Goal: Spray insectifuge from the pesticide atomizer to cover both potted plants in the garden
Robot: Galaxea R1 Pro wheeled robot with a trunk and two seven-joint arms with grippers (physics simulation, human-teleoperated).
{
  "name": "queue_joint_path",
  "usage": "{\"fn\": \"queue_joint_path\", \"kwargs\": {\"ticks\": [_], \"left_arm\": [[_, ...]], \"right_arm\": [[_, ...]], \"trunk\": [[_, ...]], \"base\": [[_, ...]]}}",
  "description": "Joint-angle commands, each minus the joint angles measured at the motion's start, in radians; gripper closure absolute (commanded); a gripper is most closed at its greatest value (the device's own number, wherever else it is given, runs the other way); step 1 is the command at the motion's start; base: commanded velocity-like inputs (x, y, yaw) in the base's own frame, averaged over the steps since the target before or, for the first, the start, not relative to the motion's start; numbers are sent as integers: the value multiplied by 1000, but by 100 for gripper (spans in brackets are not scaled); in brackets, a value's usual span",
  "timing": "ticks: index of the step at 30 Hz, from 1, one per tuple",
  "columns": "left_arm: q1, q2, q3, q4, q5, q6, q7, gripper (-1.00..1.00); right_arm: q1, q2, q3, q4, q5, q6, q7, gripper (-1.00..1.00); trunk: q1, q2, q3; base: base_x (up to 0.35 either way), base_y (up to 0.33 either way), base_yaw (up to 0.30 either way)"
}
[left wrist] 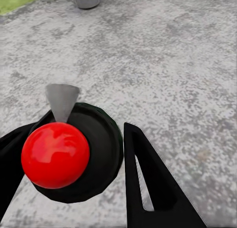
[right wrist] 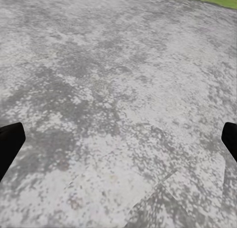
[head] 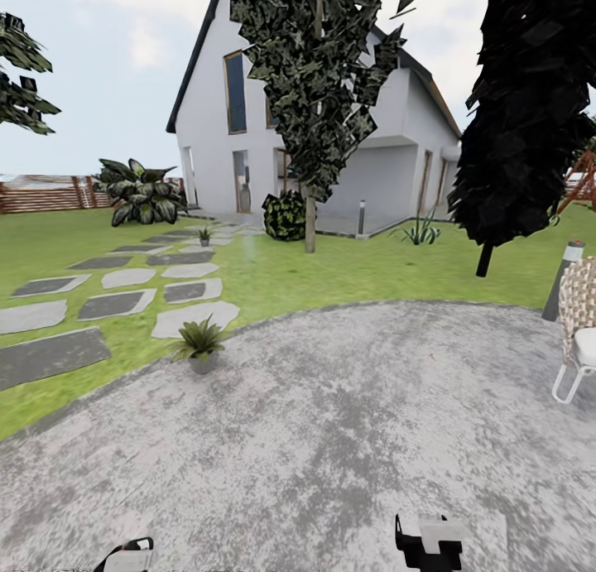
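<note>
Presently held: slim dark-green pesticide atomizer with red top spot [left wrist: 55,155], pinched between the left gripper [left wrist: 74,168] fingers over grey paving. Judged light, rigid, slippery; grip mid-body. Right gripper [right wrist: 118,139] spread, empty.

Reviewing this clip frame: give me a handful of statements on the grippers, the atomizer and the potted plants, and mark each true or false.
1. The left gripper is shut on the pesticide atomizer, whose red top faces the wrist camera. True.
2. The right gripper also holds something. False: its fingers stand wide apart over bare paved patch.
3. The nearer potted plant stands at the edge of the paved patch, by the lawn. True.
4. Both potted plants sit side by side. False: the farther potted plant stands well off, among the stepping stones toward the house.
5. The nearer plant's pot lies tipped over. False: it stands upright.
</note>
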Motion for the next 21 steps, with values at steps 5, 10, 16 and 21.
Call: {"fn": "queue_joint_path", "kwargs": {"ticks": [5, 10, 16, 21], "left_arm": [[-1, 0, 4, 0, 4, -2, -8, 100], [-1, 0, 4, -1, 3, -2, -8, 100], [-1, 0, 4, 0, 3, -2, -8, 100], [-1, 0, 4, -1, 3, -2, -8, 100]], "right_arm": [[-1, 0, 3, 1, 9, 0, -10, -100], [-1, 0, 3, 1, 9, 0, -10, -100], [-1, 0, 3, 1, 9, 0, -10, -100], [-1, 0, 3, 1, 9, 0, -10, -100]], "trunk": [[-12, 21, 1], [-31, 56, 9], [-54, 98, 20], [-73, 133, 28]], "base": [[0, 0, 128], [0, 0, 128], [0, 0, 127], [0, 0, 127]]}}
